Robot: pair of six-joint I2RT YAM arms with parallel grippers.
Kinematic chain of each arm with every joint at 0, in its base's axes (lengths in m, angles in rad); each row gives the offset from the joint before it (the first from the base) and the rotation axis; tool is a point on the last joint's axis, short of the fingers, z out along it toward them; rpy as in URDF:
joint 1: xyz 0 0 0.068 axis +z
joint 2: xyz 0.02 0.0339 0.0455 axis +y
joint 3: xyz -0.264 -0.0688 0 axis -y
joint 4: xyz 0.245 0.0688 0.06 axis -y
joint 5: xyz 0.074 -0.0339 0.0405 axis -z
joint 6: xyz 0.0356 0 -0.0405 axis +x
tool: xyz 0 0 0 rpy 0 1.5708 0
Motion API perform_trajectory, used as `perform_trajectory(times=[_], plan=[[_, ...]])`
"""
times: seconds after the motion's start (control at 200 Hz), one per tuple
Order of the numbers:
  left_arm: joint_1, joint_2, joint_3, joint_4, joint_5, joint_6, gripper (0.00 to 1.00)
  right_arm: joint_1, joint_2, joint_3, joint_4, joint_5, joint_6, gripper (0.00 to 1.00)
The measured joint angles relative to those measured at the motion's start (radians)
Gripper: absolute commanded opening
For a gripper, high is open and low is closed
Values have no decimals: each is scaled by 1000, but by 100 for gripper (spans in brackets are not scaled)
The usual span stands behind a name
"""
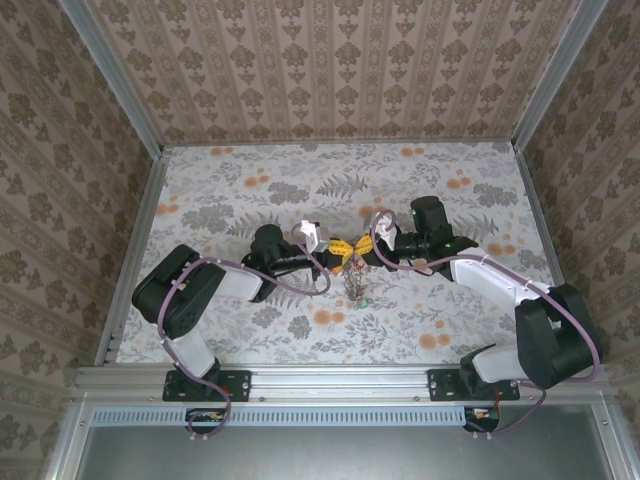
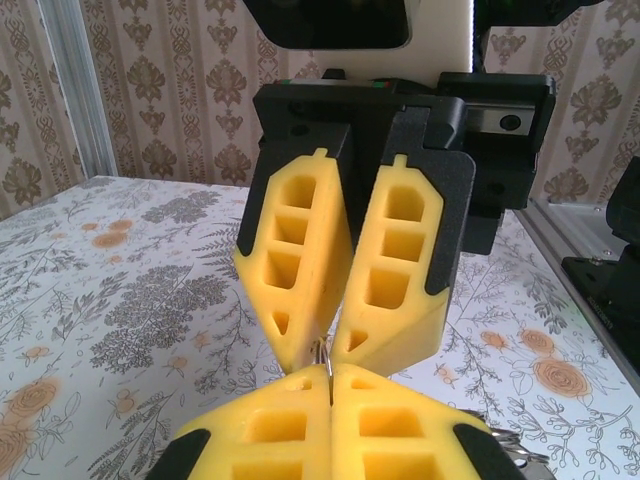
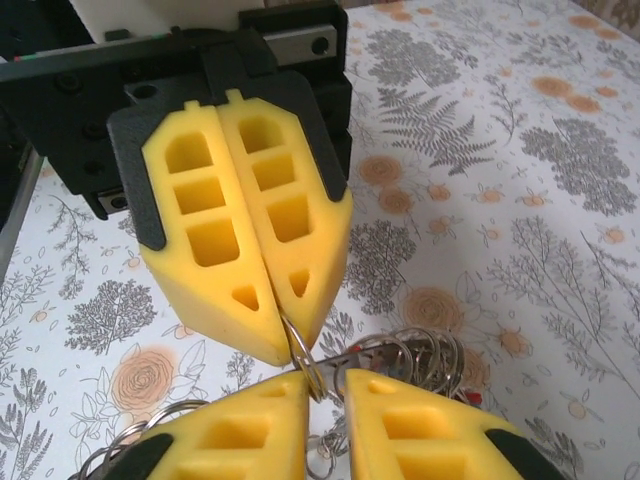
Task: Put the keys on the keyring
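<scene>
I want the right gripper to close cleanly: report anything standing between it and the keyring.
Nothing visible does. The keyring, a thin wire pinched by the shut left gripper, runs through the narrow gap between the slightly parted fingers of the right gripper.

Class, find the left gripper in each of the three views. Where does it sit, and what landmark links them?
Top external: left gripper mid-table, left of the meeting point.
Left wrist: left gripper bottom centre, shut.
Right wrist: left gripper upper centre, pointing down.
Shared landmark: right gripper, tip to tip with it; a metal ring between.
</scene>
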Motion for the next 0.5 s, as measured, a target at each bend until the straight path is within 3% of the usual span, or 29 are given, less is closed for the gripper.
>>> perform_trajectory(times=[0.265, 0.37, 0.5], plan=[[8, 0, 0, 3, 4, -1, 0, -4, 4, 0, 6, -29, 20, 4], [8, 0, 0, 6, 8, -5, 0, -4, 4, 0, 6, -42, 23, 17], [7, 0, 0, 5, 17, -8, 0, -5, 4, 0, 18, -58, 27, 20]])
